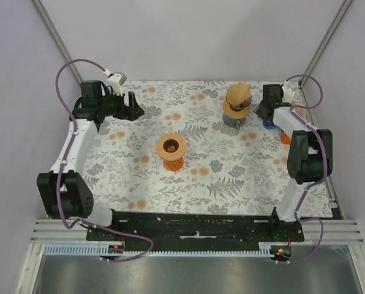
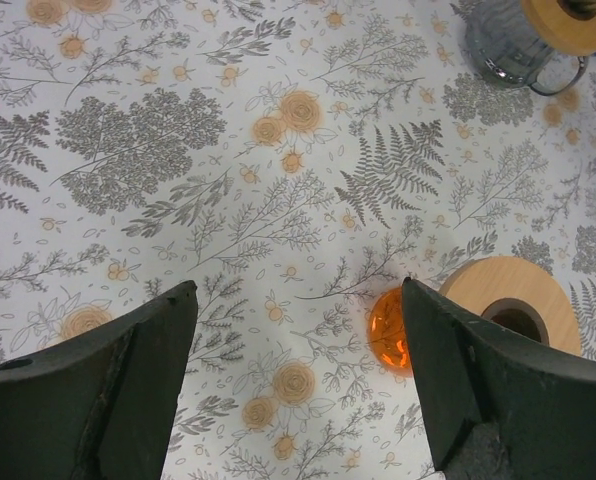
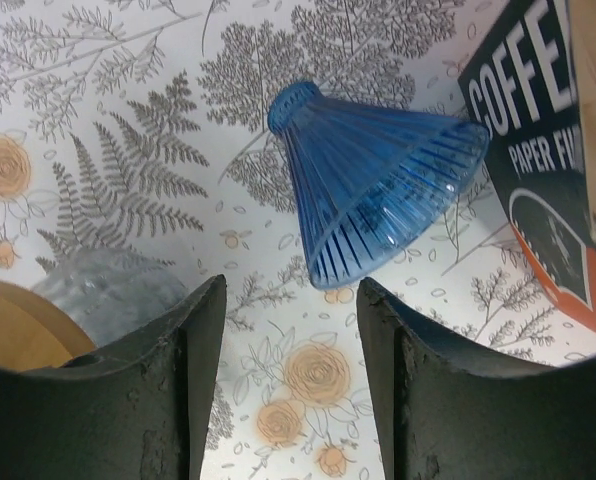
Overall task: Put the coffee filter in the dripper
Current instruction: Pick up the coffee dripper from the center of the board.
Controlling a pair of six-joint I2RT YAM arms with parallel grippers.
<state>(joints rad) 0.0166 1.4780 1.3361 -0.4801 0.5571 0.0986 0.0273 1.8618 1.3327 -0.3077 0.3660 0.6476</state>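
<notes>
While held above the floral cloth point(image 1: 201, 177), left gripper point(image 2: 298, 300) spread wide, empty; right gripper point(image 3: 290, 295) moderately parted, empty, just short of blue dripper point(image 3: 378, 200) lying on its side; coffee filter packet point(image 3: 538, 150) beside that dripper's rim, perhaps touching; orange dripper point(image 1: 171, 149) mid-table.

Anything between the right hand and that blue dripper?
Nothing visible. The blue dripper lies on its side just ahead of the open right hand. The filter box sits beside it, out of the path.
</notes>
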